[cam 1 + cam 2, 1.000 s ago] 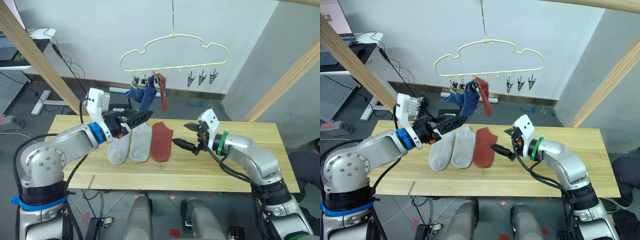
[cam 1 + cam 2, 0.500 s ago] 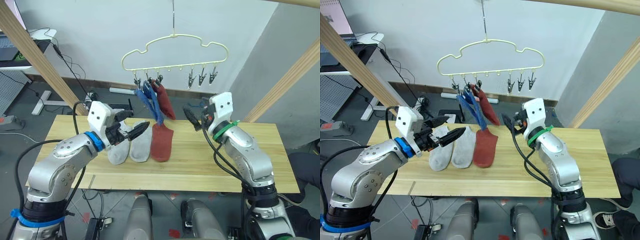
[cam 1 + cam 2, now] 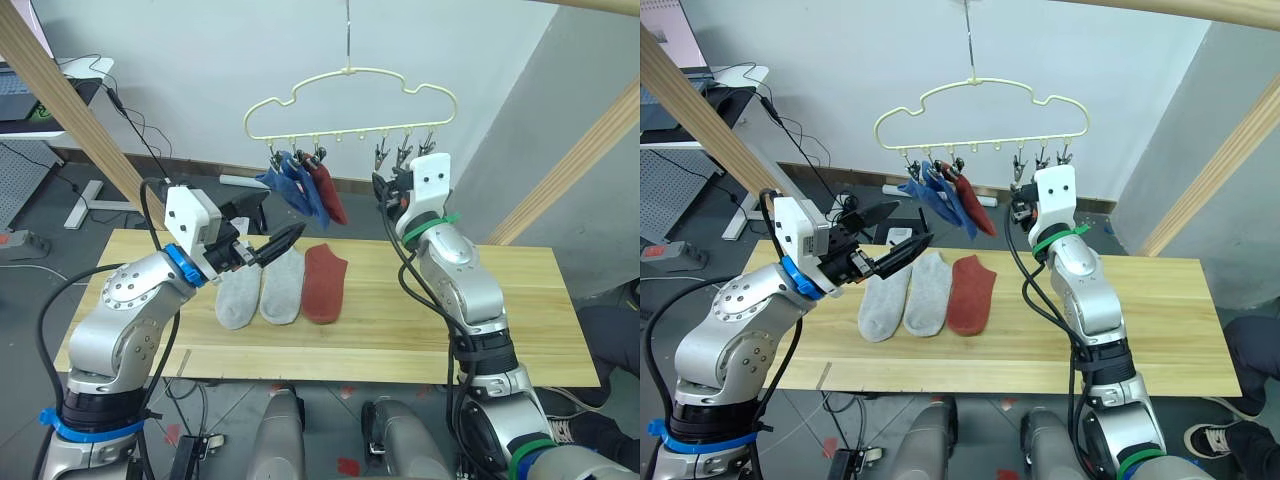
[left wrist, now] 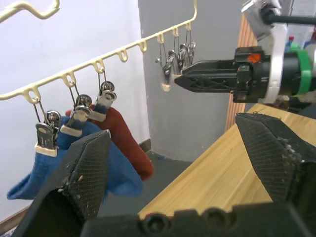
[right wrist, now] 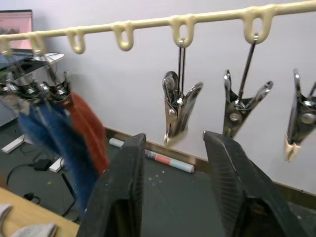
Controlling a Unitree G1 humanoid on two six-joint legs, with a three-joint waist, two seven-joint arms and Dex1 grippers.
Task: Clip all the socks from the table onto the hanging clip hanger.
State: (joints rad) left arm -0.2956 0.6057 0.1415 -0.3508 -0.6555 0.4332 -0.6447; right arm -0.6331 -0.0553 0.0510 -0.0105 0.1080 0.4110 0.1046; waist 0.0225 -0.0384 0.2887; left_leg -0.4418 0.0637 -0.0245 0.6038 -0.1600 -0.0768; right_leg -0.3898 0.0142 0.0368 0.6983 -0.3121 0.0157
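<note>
The clip hanger point(image 3: 350, 105) is hanging by its hook above the far edge of the surface point(image 3: 520, 300). 3 socks are already dangling from its leftmost clips: 2 blue socks point(image 3: 290, 188) and 1 rust red sock point(image 3: 328, 190), bunched together. 3 more are lying flat side by side on the surface, directly at 6 o'clock from the hanging ones: 2 light grey socks point(image 3: 260, 290) and 1 rust red one point(image 3: 323, 283) just beside them at 3 o'clock.

The right end effector point(image 5: 173, 173) is reaching up to the empty metal clips point(image 5: 177, 106) at the hanger's right end, its fingers parted and gripping nothing, with 1 clip hanging just in front of the gap.

The left end effector point(image 3: 283, 238) is hovering above the grey socks, fingers spread wide and empty, pointing toward 3 o'clock.
</note>
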